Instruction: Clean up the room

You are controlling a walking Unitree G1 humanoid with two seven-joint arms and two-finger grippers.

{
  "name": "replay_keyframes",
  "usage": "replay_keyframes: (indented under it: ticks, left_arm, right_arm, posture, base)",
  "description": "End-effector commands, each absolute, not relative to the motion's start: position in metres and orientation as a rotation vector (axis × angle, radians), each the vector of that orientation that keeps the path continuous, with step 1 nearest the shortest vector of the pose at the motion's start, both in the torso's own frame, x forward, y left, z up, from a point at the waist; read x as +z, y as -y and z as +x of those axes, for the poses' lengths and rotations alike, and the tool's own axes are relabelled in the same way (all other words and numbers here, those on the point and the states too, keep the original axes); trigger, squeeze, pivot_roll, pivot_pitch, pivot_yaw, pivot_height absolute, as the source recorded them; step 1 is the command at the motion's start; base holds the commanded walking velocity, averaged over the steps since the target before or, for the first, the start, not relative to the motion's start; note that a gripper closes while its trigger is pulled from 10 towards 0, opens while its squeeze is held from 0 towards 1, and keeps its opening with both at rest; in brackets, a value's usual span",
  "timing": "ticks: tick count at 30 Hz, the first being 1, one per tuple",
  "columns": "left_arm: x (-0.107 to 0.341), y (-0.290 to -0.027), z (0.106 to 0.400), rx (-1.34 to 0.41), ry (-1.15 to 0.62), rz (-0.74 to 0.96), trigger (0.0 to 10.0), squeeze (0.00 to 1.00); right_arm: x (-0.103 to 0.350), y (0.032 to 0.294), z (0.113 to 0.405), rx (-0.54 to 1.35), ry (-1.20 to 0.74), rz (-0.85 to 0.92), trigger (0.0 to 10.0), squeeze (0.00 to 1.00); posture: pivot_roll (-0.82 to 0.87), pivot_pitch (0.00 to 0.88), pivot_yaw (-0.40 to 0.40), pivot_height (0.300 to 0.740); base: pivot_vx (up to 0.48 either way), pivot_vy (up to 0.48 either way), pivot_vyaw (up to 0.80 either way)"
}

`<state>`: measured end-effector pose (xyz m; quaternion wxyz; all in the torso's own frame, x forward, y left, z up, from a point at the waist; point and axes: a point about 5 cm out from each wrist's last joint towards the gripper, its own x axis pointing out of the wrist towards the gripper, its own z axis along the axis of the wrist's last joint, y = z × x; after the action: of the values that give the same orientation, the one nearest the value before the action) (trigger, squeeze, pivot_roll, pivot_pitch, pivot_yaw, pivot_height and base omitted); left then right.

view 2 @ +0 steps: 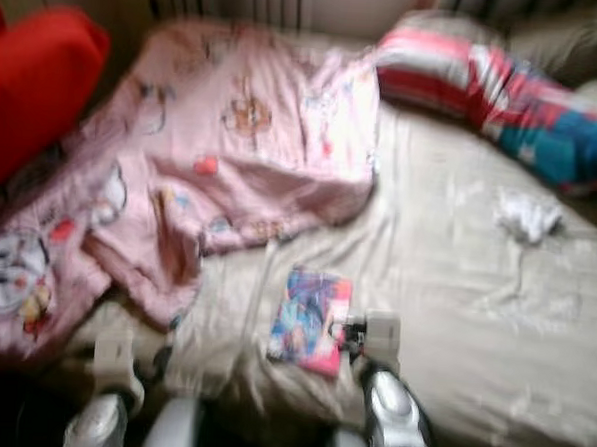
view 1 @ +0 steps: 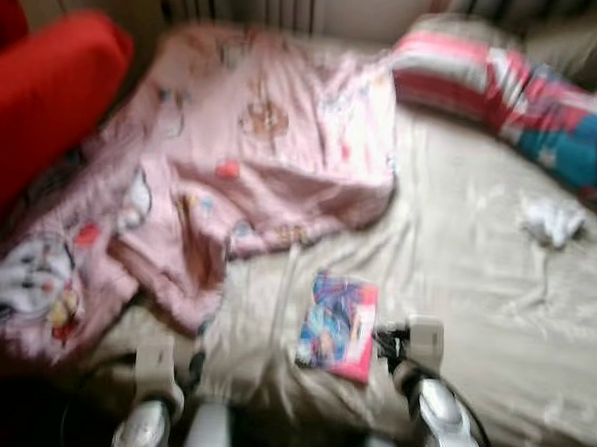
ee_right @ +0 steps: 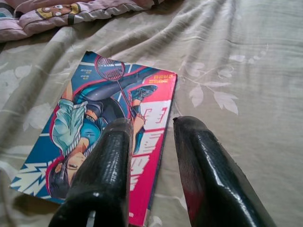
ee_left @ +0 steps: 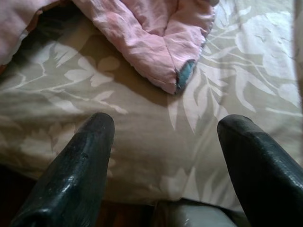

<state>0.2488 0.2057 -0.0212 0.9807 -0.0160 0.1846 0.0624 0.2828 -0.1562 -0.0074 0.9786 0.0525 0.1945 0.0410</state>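
Head views (blurred): pink quilt [view 1: 232,150] rumpled over beige leaf-print sheet [view 1: 475,293]; comic book [view 1: 338,324] flat near the bed's front edge; striped pillow [view 1: 506,89] and a white cloth [view 1: 551,222] farther back.
Left wrist: left gripper [ee_left: 163,142] released, fingers spread wide above bare sheet, near the quilt's corner.
Right wrist: right gripper [ee_right: 151,137] parted, empty, poised over the comic book's edge.

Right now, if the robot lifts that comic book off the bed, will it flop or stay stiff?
The comic book looks thin and soft-covered, so it would likely bend if pinched by one edge. It lies flat on the soft bedsheet, so the right gripper may struggle to get under it.
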Motion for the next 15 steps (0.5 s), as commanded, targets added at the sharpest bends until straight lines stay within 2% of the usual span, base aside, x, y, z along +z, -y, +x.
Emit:
replay_keyframes:
  ticks: [1,12,15]
  left_arm:
    - [-0.0200,-0.2066,0.2502,0.116,-0.372,-0.025,10.0,0.00]
    - [-0.0185,-0.2037,0.2523,0.107,-0.362,-0.041,10.0,0.00]
    - [-0.0172,-0.2030,0.2535,0.104,-0.355,-0.041,10.0,0.00]
  right_arm:
    - [-0.0103,0.1571,0.2795,0.076,-0.402,0.110,10.0,0.00]
    - [-0.0094,0.1579,0.2802,0.068,-0.395,0.114,10.0,0.00]
    - [-0.0100,0.1589,0.2794,0.063,-0.396,0.115,10.0,0.00]
  posture:
    - [0.10,0.198,-0.074,0.646]
    - [0.09,0.204,-0.069,0.646]
    - [0.09,0.205,-0.069,0.646]
  base:
    - [0.000,0.000,0.00]
    - [0.000,0.000,0.00]
    - [0.000,0.431,0.00]
